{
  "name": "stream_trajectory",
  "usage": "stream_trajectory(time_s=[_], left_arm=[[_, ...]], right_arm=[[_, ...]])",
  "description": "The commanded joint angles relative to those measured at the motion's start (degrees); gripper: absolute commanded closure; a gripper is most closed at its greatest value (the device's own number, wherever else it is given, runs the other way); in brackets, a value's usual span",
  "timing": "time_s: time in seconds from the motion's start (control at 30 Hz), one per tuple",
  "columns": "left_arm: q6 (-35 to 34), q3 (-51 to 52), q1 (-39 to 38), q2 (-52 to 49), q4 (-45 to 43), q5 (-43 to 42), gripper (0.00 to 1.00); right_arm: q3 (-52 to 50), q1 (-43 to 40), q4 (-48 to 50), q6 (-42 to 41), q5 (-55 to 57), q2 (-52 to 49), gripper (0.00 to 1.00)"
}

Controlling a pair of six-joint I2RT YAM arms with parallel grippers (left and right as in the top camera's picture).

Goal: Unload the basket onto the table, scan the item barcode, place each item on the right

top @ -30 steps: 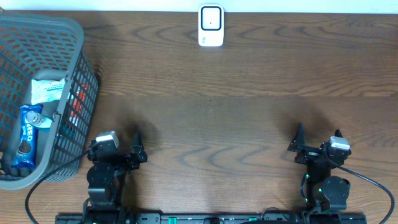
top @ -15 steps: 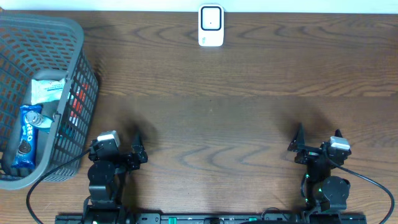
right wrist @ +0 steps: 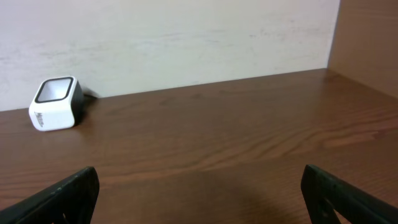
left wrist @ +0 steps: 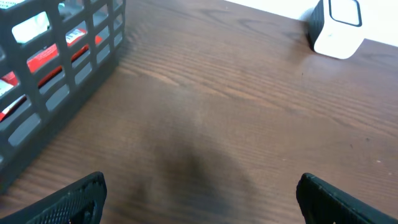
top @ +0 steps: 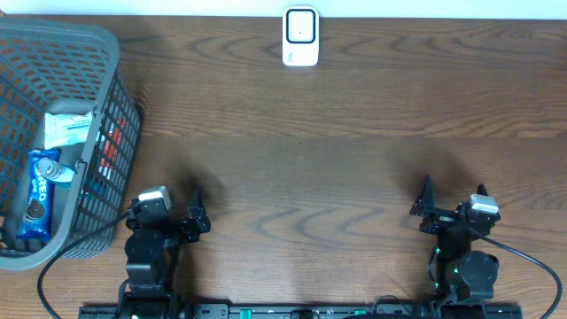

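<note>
My left gripper (left wrist: 199,198) and right gripper (right wrist: 199,186) hover wide open and empty at the counter's (top: 310,159) near edge. The Oreo packet (top: 37,197) lies in the grey basket (top: 120,133) on my left. The white barcode scanner (top: 300,37) sits centred at the far edge, probably so either arm can reach it.

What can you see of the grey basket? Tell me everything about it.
The grey basket looks like plastic, with open grid walls and a thick rounded rim. It stands upright on the wooden table at its left side, partly cut off by the edge of the overhead view. Inside lie a blue Oreo pack, a pale packet and a red pack that shows through the wall.
</note>
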State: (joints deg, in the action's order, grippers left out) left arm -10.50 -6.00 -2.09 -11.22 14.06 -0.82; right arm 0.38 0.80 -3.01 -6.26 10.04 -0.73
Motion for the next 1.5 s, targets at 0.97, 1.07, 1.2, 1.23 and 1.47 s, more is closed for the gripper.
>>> stream_trajectory(time_s=[0.97, 1.07, 1.2, 1.23, 1.47], left_arm=[[0.3, -20.2, 0.0, -16.2, 14.2, -0.1, 0.02], [0.3, -21.5, 0.0, -17.5, 14.3, -0.1, 0.02], [0.3, -23.2, 0.0, -17.7, 14.8, -0.1, 0.02], [0.3, -23.4, 0.0, -17.7, 14.9, -0.1, 0.02], [0.3, -23.7, 0.0, -17.3, 14.5, -6.5, 0.02]], right_arm=[[0.0, -1.1, -0.3, 0.8, -0.1, 0.0, 0.01], [0.0, -1.1, -0.3, 0.8, -0.1, 0.0, 0.01], [0.0, -1.1, -0.3, 0.8, -0.1, 0.0, 0.01], [0.0, -1.1, -0.3, 0.8, -0.1, 0.0, 0.01], [0.0, -1.1, -0.3, 0.8, -0.1, 0.0, 0.01]])
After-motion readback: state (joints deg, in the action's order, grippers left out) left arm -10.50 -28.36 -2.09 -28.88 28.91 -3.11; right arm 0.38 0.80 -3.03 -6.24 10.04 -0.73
